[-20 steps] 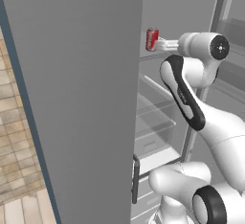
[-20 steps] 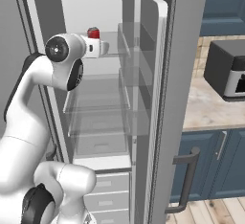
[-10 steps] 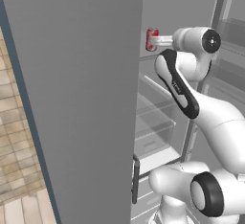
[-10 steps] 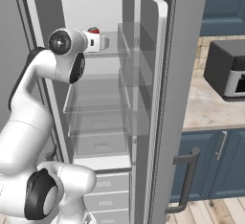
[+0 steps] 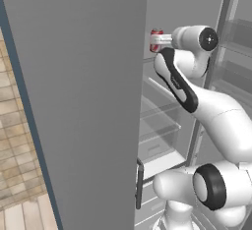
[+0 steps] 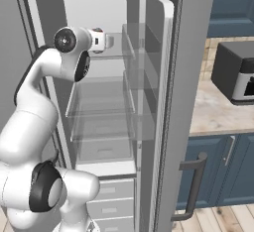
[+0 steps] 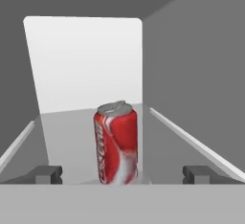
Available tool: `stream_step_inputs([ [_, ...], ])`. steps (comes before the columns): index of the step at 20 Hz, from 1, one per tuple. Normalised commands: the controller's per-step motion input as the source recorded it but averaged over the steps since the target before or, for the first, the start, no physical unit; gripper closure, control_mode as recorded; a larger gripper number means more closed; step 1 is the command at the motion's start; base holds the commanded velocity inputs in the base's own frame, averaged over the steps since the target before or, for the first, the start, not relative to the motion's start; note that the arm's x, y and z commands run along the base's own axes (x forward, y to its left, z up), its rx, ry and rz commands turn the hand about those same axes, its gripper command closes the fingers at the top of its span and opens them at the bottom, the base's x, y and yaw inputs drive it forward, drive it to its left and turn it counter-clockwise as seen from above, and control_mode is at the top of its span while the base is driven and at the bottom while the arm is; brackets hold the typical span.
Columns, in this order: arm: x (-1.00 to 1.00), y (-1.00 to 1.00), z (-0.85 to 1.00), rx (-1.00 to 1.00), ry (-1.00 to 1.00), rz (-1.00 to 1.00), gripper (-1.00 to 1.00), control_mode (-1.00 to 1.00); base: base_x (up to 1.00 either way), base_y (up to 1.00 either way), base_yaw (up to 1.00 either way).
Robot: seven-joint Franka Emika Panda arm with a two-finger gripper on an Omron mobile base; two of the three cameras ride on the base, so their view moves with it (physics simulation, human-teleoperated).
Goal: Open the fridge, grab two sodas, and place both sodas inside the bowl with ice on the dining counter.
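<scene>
A dark toaster oven (image 6: 237, 72) with a silvery front sits on a beige stone countertop (image 6: 208, 117) in the right base view. Below that top are dark blue cabinets (image 6: 221, 171), one with a thin grey bar handle (image 6: 229, 149), and a dark blue upper cabinet (image 6: 232, 5) hangs above the oven with a strip of tan tiled wall (image 6: 214, 51) between them. A light wood plank floor (image 5: 19, 175) shows at the bottom left corner of the left base view and shows again at the bottom right of the right base view.
</scene>
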Motion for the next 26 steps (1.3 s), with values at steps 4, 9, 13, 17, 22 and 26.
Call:
stream_step_inputs([
  [4, 0.24, 0.01, 0.00, 0.00, 0.00, 0.00, -1.00, -1.00, 0.00, 0.00, 0.00],
  [9, 0.23, 0.04, -0.03, -0.01, 0.00, 0.00, -1.00, -1.00, 0.00, 0.00, 0.00],
  [13, 0.27, 0.01, -0.05, 0.00, 0.01, 0.00, -1.00, -1.00, 0.00, 0.00, 0.00],
  [17, 0.27, 0.00, -0.07, 0.00, 0.01, 0.00, -1.00, -1.00, 0.00, 0.00, 0.00],
  [22, 0.23, 0.02, -0.10, 0.00, 0.00, 0.00, -1.00, -1.00, 0.00, 0.00, 0.00],
  [26, 0.18, 0.03, -0.09, 0.00, 0.00, 0.00, -1.00, -1.00, 0.00, 0.00, 0.00],
])
